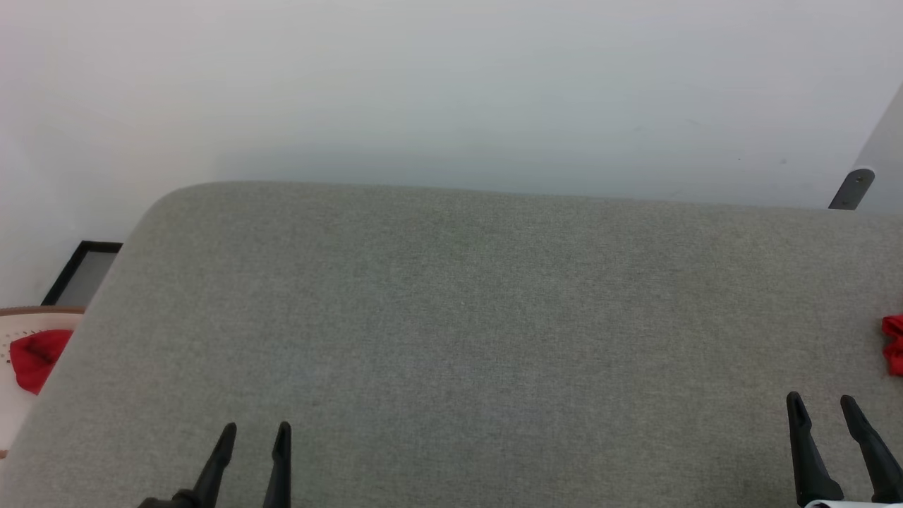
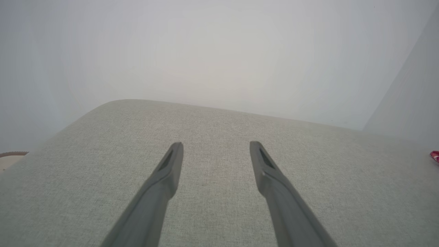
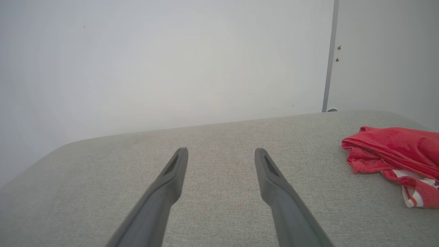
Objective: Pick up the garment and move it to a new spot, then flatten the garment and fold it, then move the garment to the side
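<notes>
Grey bench (image 1: 451,317) holds the seemingly soft, light red shirt (image 3: 394,145) at frame right; we would pinch a raised fold, left tool (image 1: 257,427) and right tool (image 1: 820,399) gaping empty.

bright red garment (image 3: 394,147) with red-and-white striped edge, grey woven surface (image 1: 451,317), white wall (image 1: 451,85)
</notes>
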Robot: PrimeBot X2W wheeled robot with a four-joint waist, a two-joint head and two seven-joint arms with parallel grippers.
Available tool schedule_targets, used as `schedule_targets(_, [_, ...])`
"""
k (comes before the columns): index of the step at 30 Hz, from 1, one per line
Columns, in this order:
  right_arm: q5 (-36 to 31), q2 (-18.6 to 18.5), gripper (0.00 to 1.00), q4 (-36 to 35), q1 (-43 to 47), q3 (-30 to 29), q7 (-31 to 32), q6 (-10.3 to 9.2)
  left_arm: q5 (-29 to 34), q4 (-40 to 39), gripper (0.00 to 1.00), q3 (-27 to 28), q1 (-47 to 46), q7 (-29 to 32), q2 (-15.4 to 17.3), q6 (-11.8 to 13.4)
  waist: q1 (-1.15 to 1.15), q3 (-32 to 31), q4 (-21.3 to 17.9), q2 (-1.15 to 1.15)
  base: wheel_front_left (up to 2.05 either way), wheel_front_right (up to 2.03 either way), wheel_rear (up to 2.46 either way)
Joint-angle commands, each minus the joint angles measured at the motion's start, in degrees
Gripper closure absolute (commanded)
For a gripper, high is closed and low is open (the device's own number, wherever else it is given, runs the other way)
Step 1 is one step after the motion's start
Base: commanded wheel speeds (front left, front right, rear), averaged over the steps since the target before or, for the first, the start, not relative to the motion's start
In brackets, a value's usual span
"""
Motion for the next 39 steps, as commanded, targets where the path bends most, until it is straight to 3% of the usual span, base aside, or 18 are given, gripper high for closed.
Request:
schedule_targets(1, [0.1, 0.1, 0.0, 0.1, -0.2, -0.1, -0.2, -0.05, 0.4, -0.2, 0.0, 0.1, -0.5, 0.0, -0.1, -0.1, 0.0, -0.1, -0.1, 0.0, 0.0, 0.0, 0.0])
schedule_targets(21, [0.6, 0.9, 0.0, 0.6, -0.6, 0.2, -1.1, -0.06, 0.9, -1.1, 0.0, 1.1, -0.8, 0.0, -0.4, -0.1, 0.0, -0.4, -0.1, 0.0, 0.0, 0.0, 0.0])
schedule_targets(22, [0.6, 0.8, 1.0, 0.6, -0.1, 0.1, -0.8, 0.0, 0.6, -1.1, 1.0, 1.1, -0.3, 0.0, -0.4, 0.0, 0.0, -0.4, -0.1, 0.0, 0.0, 0.0, 0.0])
schedule_targets(25, [0.6, 1.3, 1.0, 2.2, 0.2, 0.2, -0.7, 0.01, 0.7, 0.4, 1.0, 0.7, 0.5, 0.0, -1.0, 0.0, 0.0, -0.4, -0.1, 0.0, 0.0, 0.0, 0.0])
schedule_targets(39, [13.5, 2.3, 1.0, 4.7, -2.8, -0.1, 1.9, 0.0, -14.0, 2.1, 1.0, 1.3, -2.5, 3.5, -1.4, 0.0, 0.0, -0.1, -0.3, 0.0, 0.0, 0.0, 0.0])
